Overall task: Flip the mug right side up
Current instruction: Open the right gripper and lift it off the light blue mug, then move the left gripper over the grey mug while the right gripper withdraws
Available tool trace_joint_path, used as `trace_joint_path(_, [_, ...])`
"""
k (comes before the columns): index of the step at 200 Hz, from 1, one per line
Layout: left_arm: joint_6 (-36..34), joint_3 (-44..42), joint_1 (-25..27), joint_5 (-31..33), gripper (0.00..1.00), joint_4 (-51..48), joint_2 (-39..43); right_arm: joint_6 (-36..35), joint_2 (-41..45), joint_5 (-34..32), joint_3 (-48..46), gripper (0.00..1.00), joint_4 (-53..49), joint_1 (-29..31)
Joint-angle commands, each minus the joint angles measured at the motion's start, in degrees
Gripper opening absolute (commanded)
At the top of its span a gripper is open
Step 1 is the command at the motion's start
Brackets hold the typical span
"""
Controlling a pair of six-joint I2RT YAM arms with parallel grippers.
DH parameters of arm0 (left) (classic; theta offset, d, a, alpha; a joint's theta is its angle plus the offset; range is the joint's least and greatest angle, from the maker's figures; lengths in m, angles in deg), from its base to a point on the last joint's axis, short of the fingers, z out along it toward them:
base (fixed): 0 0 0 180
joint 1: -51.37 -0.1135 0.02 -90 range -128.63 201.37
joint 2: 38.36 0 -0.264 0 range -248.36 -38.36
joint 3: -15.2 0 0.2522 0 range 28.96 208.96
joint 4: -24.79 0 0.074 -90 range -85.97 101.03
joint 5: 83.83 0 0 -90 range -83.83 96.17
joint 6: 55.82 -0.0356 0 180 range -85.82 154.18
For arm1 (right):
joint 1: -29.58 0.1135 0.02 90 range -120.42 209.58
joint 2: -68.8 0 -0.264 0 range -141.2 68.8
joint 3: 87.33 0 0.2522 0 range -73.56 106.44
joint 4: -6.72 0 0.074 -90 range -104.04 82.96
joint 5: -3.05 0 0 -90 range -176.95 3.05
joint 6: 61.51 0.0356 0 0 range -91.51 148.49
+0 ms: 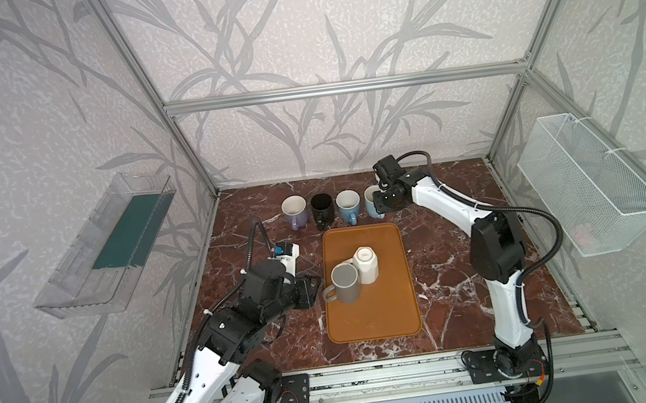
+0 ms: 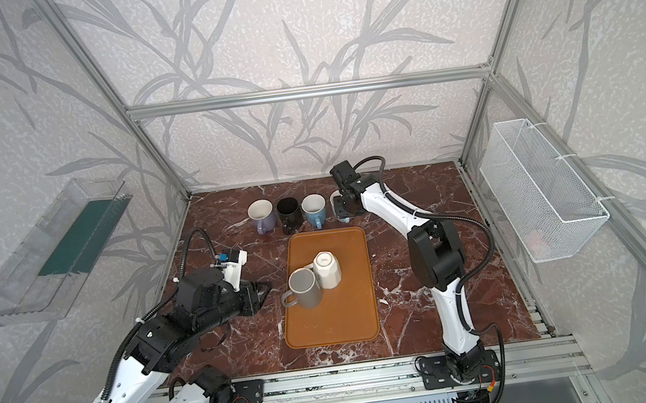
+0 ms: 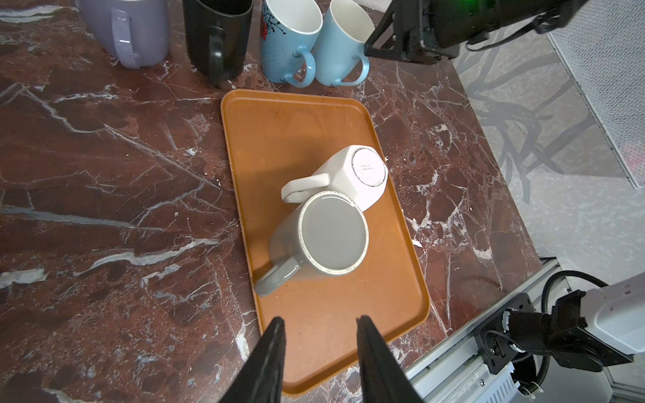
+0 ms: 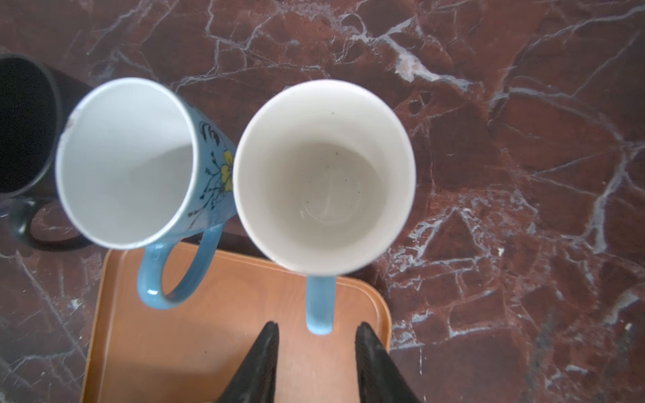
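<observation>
On tray [image 1: 373,313], 2 inv. mugs [image 1: 346,282] [image 1: 366,265], 4 behind

white arms [image 1: 444,200], black joints [image 1: 494,248], ribbed black cables [image 1: 559,232]

readable text: none | white mug [image 3: 340,176], upturned base: small dark printed stamp [image 3: 366,168] at its middle, two short lines, letters too small to make out | in both top views: the stamp shows only as a faint grey smudge
</observation>
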Motion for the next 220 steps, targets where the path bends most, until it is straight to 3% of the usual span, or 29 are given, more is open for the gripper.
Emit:
trace_joint_path(1, [-0.89, -0.12, -0.24, 3.51, 0.38, -3.81, -1.05, -2.50, 6.71, 1.89, -4.18, 0.39, 2.95, -0.08])
trace_joint_path(80, [0.52, -2.92, 0.66, 5.92, 0.37, -0.09, -11.40, -5.58, 26.44, 6.38, -26.93, 0.42, 11.39, 0.00])
trace_joint_path(126, [1.61, -4.43, 0.71, 8.47, 0.36, 4.25, -17.72, -4.84, 32.59, 7.41, -34.98, 0.42, 12.11, -0.02])
trace_joint_path(220, [-0.54, -4.01, 0.92, 4.60, 0.36, 10.47, -26.06, -3.67, 39.84, 7.77, -42.64, 0.45, 12.78, -0.05])
